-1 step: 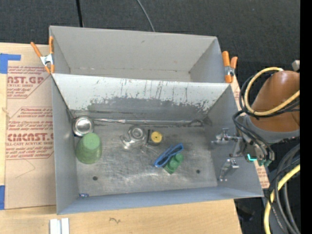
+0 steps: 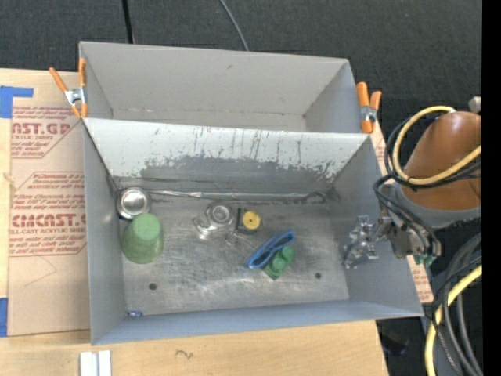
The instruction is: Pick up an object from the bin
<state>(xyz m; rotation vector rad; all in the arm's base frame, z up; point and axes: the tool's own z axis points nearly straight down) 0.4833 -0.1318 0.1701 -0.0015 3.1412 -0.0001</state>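
Dark speckled grey floor (image 2: 313, 14) spread across the top of the view, a thin cable (image 2: 235, 20) curved over it, a black rod (image 2: 125, 10) crossed it at upper left, pale wooden table (image 2: 235, 355) showed along the bottom edge, light was soft and even.

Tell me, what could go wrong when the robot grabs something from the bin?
The gripper is close to the right wall of the bin, so it might bump it. The nearest things, a blue clip and a green toy, lie touching, so it could grab both or knock one away. The yellow disc is tiny and may slip.
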